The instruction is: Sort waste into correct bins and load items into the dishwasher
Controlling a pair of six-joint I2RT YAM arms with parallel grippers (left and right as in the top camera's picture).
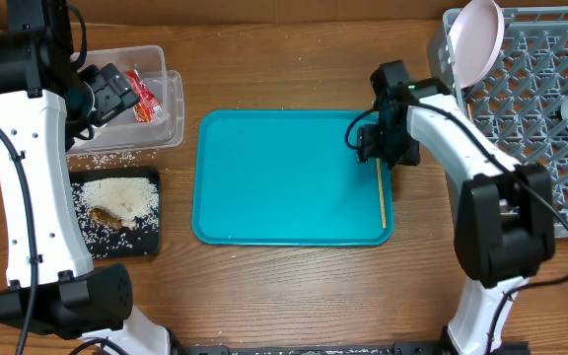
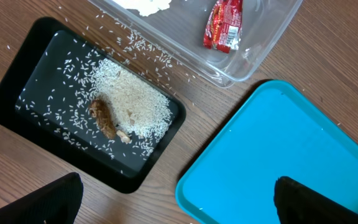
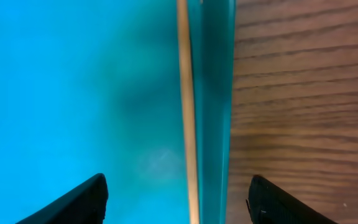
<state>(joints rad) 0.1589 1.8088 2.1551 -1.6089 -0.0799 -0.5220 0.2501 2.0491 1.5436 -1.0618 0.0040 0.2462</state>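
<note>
Your right gripper [image 3: 176,202]: fingers spread wide, empty, hovering over the chopstick [image 3: 188,124] | chopstick: thin, pale wood, lying straight just inside the teal tray's [image 3: 73,93] 3 o'clock rim | your left gripper [image 2: 179,202]: fingers wide apart, empty | red wrapper [image 2: 224,25]: in the clear tub [image 2: 263,56], at 12 o'clock from the black tray [image 2: 17,99]; print unreadable

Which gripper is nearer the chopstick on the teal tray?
Right. The right gripper sits over the chopstick at the teal tray's right edge; the left gripper is far off by the clear tub.
</note>
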